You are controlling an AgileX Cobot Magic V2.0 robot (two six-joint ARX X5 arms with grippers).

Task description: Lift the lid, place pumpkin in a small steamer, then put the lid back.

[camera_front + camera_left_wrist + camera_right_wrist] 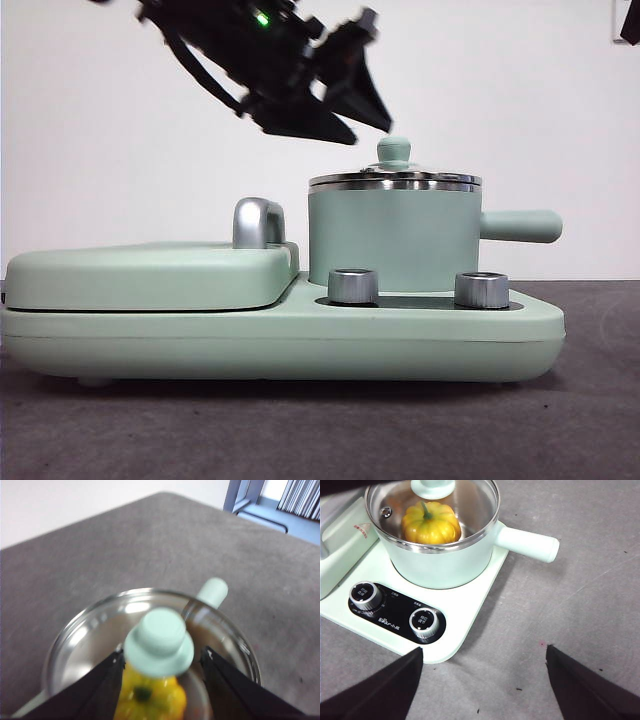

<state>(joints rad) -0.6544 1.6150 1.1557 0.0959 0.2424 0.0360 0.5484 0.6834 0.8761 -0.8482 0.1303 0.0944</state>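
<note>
The glass lid [395,181] with its mint knob [394,152] sits on the small steamer [390,240]. Through the glass I see the yellow pumpkin [431,522] lying inside the pot. My left gripper [365,125] hangs just above and to the left of the knob, open, not touching it. In the left wrist view the knob [159,641] shows between the two jaws of that gripper [162,655], with the pumpkin [150,697] below. My right gripper [482,652] is open and empty over the table in front of the steamer [445,565].
The steamer's straight handle [520,226] sticks out to the right. A flat mint griddle cover [150,275] with a chrome handle [258,222] lies to the left on the same base [300,340]. Two steel dials [352,286] [481,290] stand at the base's front.
</note>
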